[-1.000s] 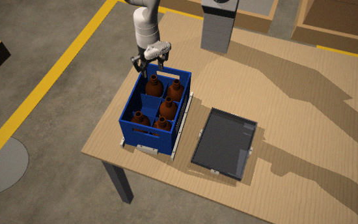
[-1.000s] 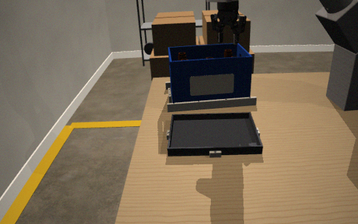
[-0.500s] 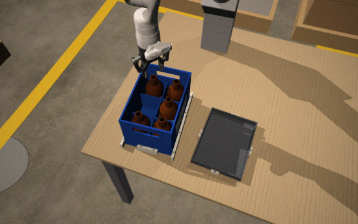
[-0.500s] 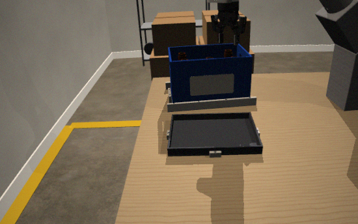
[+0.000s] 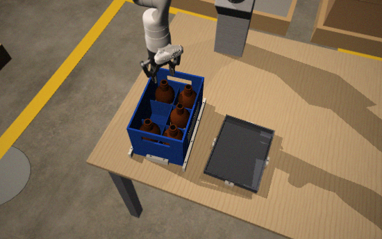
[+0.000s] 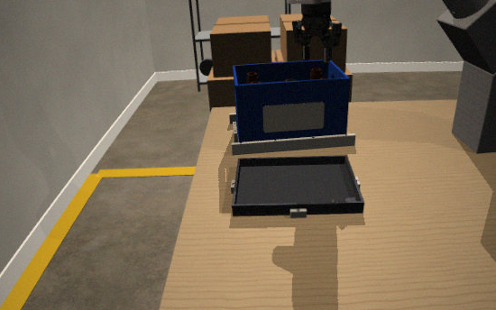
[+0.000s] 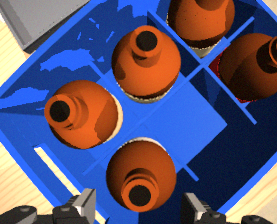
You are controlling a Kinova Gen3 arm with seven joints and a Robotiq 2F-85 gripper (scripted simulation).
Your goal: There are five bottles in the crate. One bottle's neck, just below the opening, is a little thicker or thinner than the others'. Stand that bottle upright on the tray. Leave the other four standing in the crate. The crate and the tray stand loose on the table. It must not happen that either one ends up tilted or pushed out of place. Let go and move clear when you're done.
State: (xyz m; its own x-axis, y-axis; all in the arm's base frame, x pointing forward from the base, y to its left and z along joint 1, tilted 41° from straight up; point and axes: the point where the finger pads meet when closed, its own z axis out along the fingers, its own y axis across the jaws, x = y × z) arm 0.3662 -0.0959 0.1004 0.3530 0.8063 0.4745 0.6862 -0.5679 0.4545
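i am hanging my jaws [image 5: 162, 73] partly open and gripping nothing, above the far end of the blue crate [image 5: 160, 147], over the brown bottle [image 5: 164, 92] in the far corner cell. in the wrist view that bottle [image 7: 141, 177] is sitting right between my two dark fingers, its round mouth facing up at me.

the crate is looking like smooth moulded plastic, with thin inner walls splitting it into cells and slot handles cut in its ends. a plain grey panel [image 6: 293, 117] is showing on its long side in the exterior view; no writing can be read on it. five bottles are standing upright in it, all glossy reddish brown, with rounded shoulders, short necks and ringed lips. one cell is standing without a bottle. i cannot tell from these views which neck differs from the others.

the tray [image 5: 211, 163] is lying beside the crate on the counter [image 5: 309, 146], apart from it, a shallow dark grey rectangle with a low raised rim. the counter is showing a pale wood grain. small pale grey blocks are sitting against the edges of crate and tray.
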